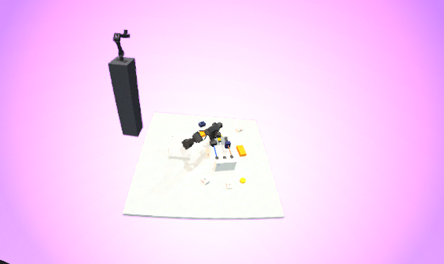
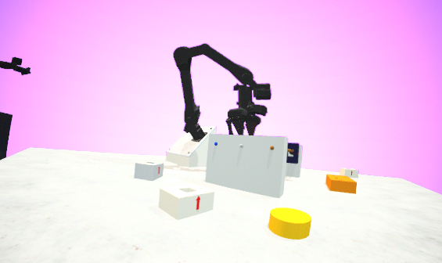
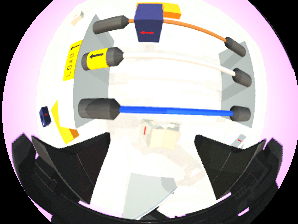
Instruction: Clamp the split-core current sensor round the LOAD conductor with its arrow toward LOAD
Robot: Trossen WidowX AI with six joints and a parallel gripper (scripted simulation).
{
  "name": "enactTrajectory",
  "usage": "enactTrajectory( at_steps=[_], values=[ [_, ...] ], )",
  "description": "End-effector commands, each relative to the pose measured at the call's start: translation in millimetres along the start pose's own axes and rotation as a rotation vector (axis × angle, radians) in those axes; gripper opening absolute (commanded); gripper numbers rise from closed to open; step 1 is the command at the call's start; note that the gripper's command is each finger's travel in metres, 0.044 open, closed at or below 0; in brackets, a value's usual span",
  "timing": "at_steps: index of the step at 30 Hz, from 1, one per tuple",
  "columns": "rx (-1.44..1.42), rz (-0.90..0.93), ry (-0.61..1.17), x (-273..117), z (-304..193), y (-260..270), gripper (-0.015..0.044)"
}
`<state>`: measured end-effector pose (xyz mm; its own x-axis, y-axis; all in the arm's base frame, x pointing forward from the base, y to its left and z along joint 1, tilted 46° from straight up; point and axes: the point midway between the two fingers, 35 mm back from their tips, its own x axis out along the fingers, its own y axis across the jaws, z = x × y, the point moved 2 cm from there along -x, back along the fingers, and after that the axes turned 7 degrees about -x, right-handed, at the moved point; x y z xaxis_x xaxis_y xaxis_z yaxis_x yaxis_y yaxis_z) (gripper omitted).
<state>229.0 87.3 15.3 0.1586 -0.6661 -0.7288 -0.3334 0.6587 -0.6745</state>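
The cream sensor point(image 3: 166, 136) point(image 1: 207, 153) stands on the table beside the blue conductor, a small red arrow on its side in the wrist view. The white conductor point(image 3: 175, 60) with a yellow arrow band lies between the blue conductor point(image 3: 175, 111) and the orange conductor point(image 3: 200, 29). The yellow LOAD marker point(image 3: 71, 61) is at its left end in the wrist view. My gripper point(image 3: 154, 139) point(image 2: 244, 131) is open and empty, pointing down above the table on the blue conductor's side. The fingers are on either side of the sensor in the wrist view, apart from it. Whether they overlap its height is unclear.
A dark blue block point(image 3: 148, 31) point(image 1: 227, 144) sits around the orange conductor. Grey end panels point(image 2: 242, 172) hold the conductors. White blocks with red arrows point(image 2: 186, 203) point(image 2: 149, 171), a yellow disc point(image 2: 289, 223) and an orange block point(image 2: 340, 184) point(image 1: 241, 150) stand around them.
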Motion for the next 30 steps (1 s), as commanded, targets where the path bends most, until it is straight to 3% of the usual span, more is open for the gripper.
enactTrajectory(
  at_steps=[1, 30],
  values=[
    [0.101, -0.023, 0.098, 14.5, -32.2, -23.6, 0.044],
    [0.108, -0.023, 0.103, 54.1, -36.5, -25.5, 0.044]
  ],
)
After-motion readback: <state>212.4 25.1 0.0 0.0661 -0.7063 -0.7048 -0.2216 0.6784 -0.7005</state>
